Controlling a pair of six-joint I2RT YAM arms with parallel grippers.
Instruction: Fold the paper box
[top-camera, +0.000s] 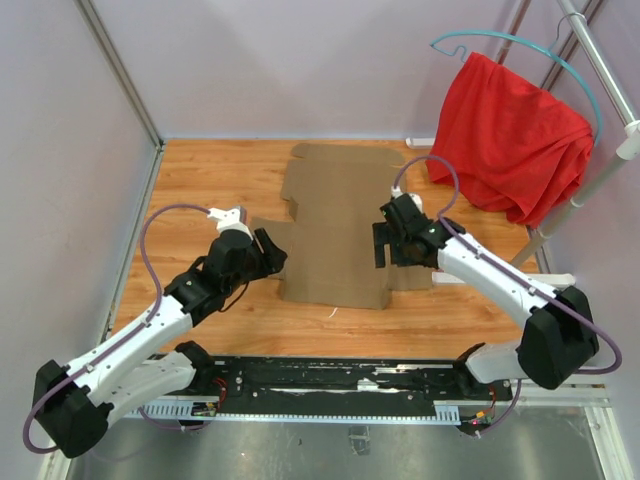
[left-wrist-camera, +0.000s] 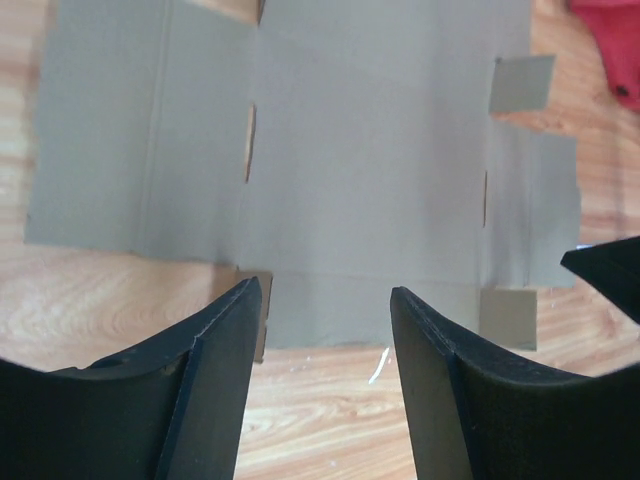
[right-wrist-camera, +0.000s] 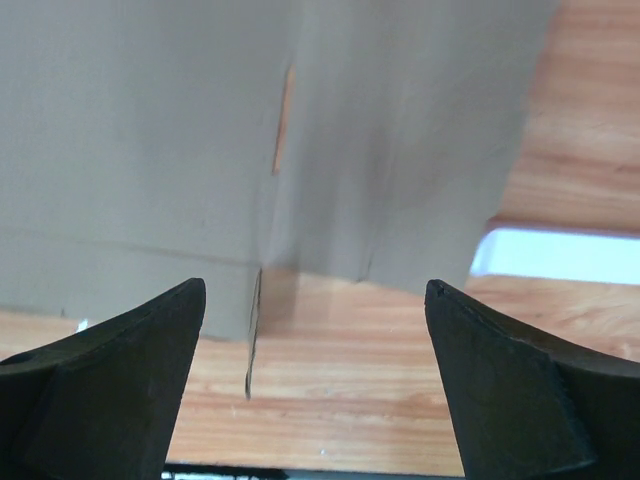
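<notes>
At the near edge, both arm bases sit on a black rail (top-camera: 330, 385). The left gripper (top-camera: 270, 252) hangs well above the table (top-camera: 200, 180), just off the 8 o'clock corner of the box (top-camera: 335, 230). Its jaws are spread and hold nothing. The right gripper (top-camera: 385, 245) is over the box's 3 o'clock edge, with its jaws wide apart and empty.

The box lies flat and unfolded at the middle of the table. Only the top view shows its whole stepped outline.

The left wrist view, past the left gripper (left-wrist-camera: 325, 290), adds detail: two narrow slots in the box (left-wrist-camera: 370, 150), faint crease lines, small tabs at 2 and 4 o'clock, and a white fleck on the wood by the near edge.

The right wrist view, past the right gripper (right-wrist-camera: 315, 290), shows one slot close up and a shaded strip of the box (right-wrist-camera: 150, 130). I cannot tell whether that strip is lifted.

Farthest, at 2 o'clock, a red cloth (top-camera: 505, 140) hangs from a teal hanger (top-camera: 520, 42). The left wrist view catches only a corner of the cloth (left-wrist-camera: 610, 40).
</notes>
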